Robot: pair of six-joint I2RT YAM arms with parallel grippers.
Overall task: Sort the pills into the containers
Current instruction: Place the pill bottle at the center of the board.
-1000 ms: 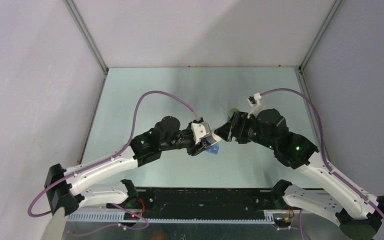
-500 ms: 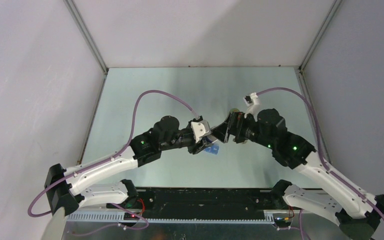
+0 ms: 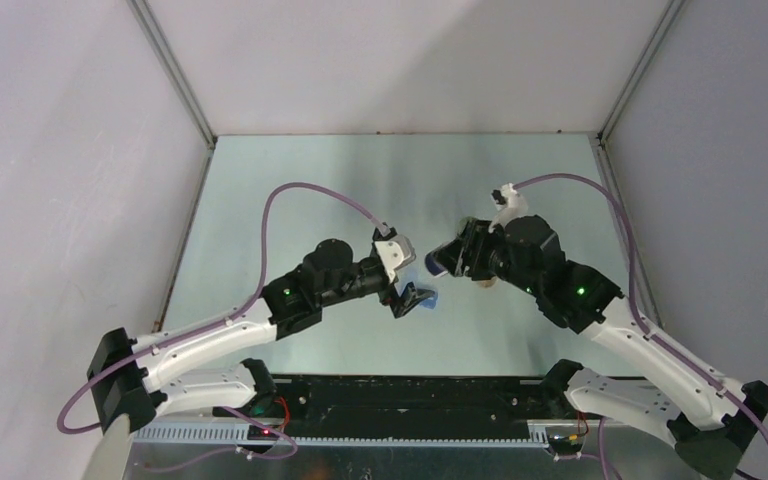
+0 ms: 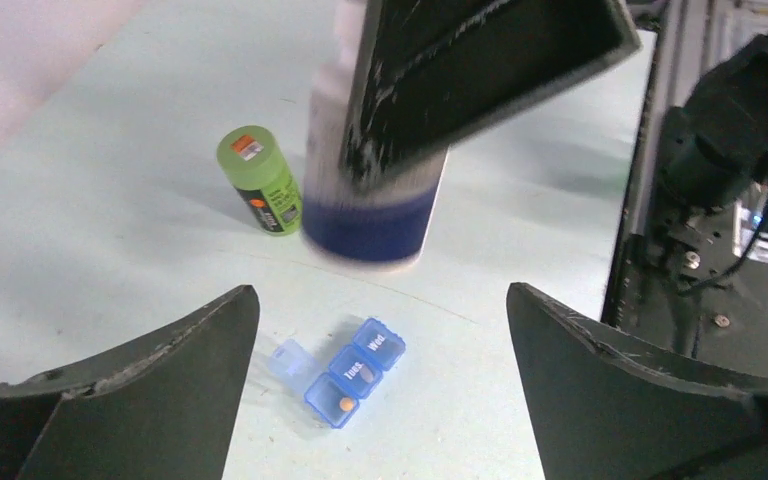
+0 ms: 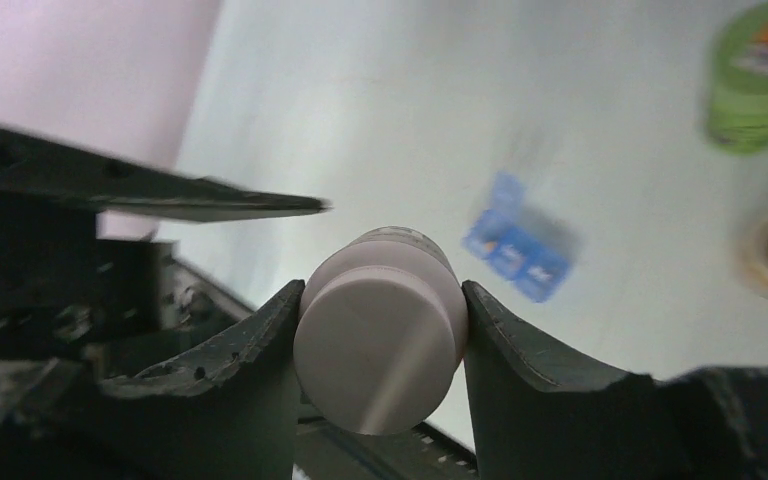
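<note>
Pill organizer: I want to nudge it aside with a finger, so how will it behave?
The pill organizer looks like small, thin plastic, so it is probably light and would slide or spin rather than tip. One lid seems open, so the orange pill might hop out if shoved sharply.

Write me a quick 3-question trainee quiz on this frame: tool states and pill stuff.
1. True or false: the left tool is open and holds nothing, with the blue pill organizer on the table below it.
2. What does the right tool grip? A) the blue pill organizer B) a white-capped bottle C) nothing
3. Fill in: the pill visible in the organizer is ____ in colour.

Key: 1 true; 2 B; 3 orange.
</note>
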